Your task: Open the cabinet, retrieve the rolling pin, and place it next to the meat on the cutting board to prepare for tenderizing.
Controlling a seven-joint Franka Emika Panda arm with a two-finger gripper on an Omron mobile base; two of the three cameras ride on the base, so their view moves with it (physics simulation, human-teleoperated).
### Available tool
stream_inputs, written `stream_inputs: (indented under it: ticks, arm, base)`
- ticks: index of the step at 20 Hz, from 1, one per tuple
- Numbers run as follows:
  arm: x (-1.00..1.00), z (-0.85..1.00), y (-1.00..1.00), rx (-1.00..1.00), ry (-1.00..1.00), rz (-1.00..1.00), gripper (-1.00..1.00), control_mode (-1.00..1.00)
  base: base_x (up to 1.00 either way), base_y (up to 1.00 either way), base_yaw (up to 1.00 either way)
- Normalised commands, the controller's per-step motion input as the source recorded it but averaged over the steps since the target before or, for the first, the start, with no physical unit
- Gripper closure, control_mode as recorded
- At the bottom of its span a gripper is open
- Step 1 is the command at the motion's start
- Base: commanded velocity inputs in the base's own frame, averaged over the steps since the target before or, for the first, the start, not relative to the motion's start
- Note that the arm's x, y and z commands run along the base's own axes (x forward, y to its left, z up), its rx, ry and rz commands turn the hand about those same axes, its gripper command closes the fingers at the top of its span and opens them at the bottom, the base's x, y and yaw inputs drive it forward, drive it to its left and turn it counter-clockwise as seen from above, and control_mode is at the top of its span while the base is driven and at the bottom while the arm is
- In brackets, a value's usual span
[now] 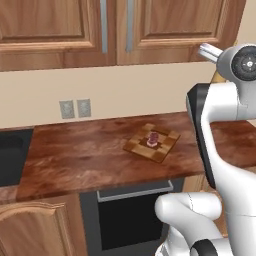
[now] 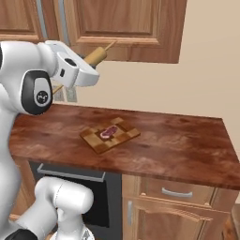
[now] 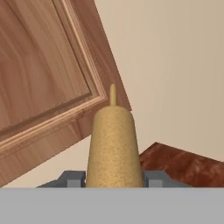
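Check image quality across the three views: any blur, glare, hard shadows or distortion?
Left base view: flat even light, sharp; the meat casts little shadow on the cutting board. Right base view: same soft light, mild sheen on the counter, no glare. Hand view: the rolling pin, between the gripper fingers, looms large and tapers from close-up perspective; its speckled texture stays sharp.

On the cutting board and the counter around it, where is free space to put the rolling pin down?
The cutting board has bare squares on both sides of the meat, but they are narrow. The counter is bare from the board's right edge to the counter's end, and in the left base view also from the board towards the sink. The rolling pin is held in the tool.
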Motion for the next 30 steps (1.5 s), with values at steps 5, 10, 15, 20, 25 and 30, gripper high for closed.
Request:
stream_inputs:
  ticks: [5,10,15,20,25,30]
  arm:
    - [0.0,0.0,0.0,0.0,0.0,0.0,1.0,1.0]
    - [0.0,0.0,0.0,0.0,0.0,0.0,1.0,1.0]
    - [0.0,0.0,0.0,0.0,0.0,0.0,1.0,1.0]
    - [0.0,0.0,0.0,0.0,0.0,0.0,1.0,1.0]
    - [0.0,0.0,0.0,0.0,0.0,0.0,1.0,1.0]
    - [0.0,0.0,0.0,0.0,0.0,0.0,1.0,1.0]
  base:
    - [0.19,-0.31,0.0]
    - [0.02,-0.23,0.0]
    - [0.23,-0.14,0.0]
    - [0.28,-0.17,0.01]
    - [0.27,-0.17,0.01]
    - [0.15,-0.07,0.01]
